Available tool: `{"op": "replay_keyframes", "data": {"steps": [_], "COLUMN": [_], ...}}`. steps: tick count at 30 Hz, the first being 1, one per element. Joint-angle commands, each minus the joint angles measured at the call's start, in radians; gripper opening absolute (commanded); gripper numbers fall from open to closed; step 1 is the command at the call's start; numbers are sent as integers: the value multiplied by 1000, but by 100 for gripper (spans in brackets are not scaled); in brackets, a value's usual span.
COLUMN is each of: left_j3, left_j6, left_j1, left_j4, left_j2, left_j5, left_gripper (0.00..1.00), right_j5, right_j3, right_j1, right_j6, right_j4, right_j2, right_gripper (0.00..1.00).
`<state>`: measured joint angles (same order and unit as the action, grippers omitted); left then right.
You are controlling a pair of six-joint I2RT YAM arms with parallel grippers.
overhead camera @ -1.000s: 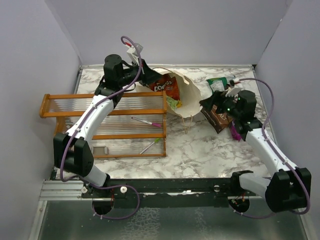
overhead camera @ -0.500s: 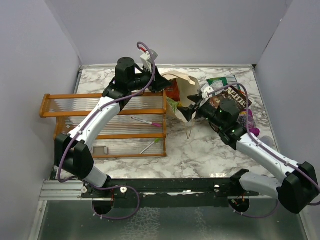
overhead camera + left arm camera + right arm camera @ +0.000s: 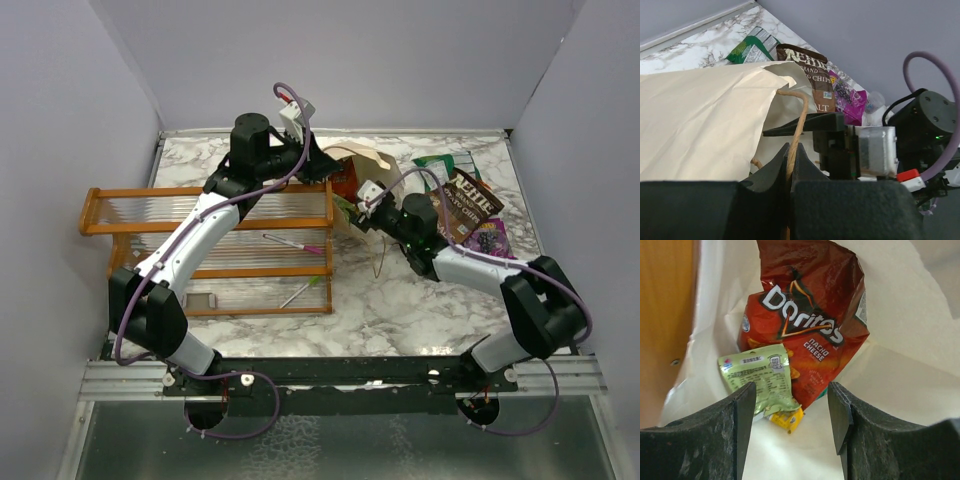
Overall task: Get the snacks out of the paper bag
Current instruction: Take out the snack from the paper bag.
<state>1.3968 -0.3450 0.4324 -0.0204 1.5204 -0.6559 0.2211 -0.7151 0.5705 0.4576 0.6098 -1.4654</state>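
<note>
The cream paper bag (image 3: 375, 165) lies at the back middle, its mouth facing right. My left gripper (image 3: 790, 150) is shut on its twine handle (image 3: 799, 125) and holds the bag (image 3: 700, 120) up. My right gripper (image 3: 791, 412) is open inside the bag's mouth (image 3: 900, 350); in the top view the right gripper (image 3: 368, 205) sits at the bag's opening. Ahead of it lie a red Doritos bag (image 3: 807, 325), a lime packet (image 3: 760, 377) and a small yellow piece (image 3: 786, 419). A dark brown chip bag (image 3: 470, 203), a magenta packet (image 3: 488, 238) and a green-white packet (image 3: 436, 165) lie outside on the table.
An orange wooden rack (image 3: 215, 250) with clear slats stands on the left, right against the bag. Pens (image 3: 295, 245) lie on it. Grey walls close the marble table (image 3: 400, 300) at the back and sides.
My right gripper let go of the dark brown chip bag, left it on the table at the right, and swung left into the bag's mouth. The left arm shifted right and stays on the handle.
</note>
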Motion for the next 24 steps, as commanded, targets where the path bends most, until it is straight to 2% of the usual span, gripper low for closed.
{"op": "replay_keyframes", "data": {"steps": [1,7,14,18,20,24], "left_j3": [29,31,31,30,30,30], "left_j6": [7,-1,-1,-3,-4,-3], "left_j1": [1,-1,-8,-12,-12,-12], "left_j4": [3,4,6,7,9,6], "left_j2": [-11,-14,-26,-26,-26,-25], "left_j5": [12,6,7,7,7,10], "left_gripper": [0,0,0,0,0,0], "right_j5": [-48,-98,-75,-128,-166,-219], "right_j3": [-97,-191,-311,-401,-441,-458], "right_j1": [8,8,8,8,8,8], "right_j6": [104,90,88,108,121,130], "right_j4": [162,193,221,214,213,226], "right_j2": [-104,-206,-319,-397,-442,-480], "right_gripper": [59,61,62,61,59,45]}}
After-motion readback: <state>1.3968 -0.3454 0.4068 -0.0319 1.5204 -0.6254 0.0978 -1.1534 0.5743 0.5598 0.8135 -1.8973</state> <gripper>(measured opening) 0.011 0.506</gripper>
